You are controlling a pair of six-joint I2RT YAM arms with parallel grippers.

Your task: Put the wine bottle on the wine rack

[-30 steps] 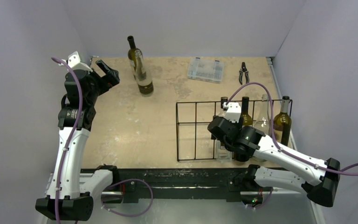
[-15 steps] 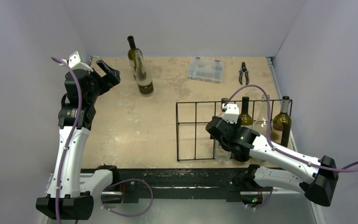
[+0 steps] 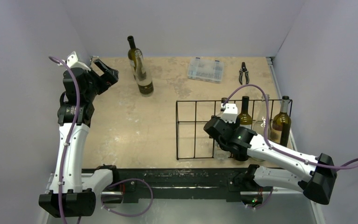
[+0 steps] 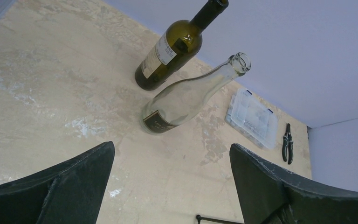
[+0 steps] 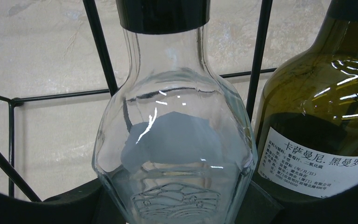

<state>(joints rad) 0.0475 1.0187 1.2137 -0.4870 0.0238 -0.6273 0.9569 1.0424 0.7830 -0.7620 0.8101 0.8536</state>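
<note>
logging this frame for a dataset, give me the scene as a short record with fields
left end effector: open, empty, facing the two loose bottles
right end effector: straddles capped clear bottle; grip unclear
wine rack: four bottles standing at its right end, left slots empty
loose bottles: dark bottle and clear bottle, standing at the far side of the table
other: plastic box, pliers

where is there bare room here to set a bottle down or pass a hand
Bare table between the two loose bottles and the wine rack; also its two left slots. Crowded: the right slots, racked bottles plus the right gripper.
</note>
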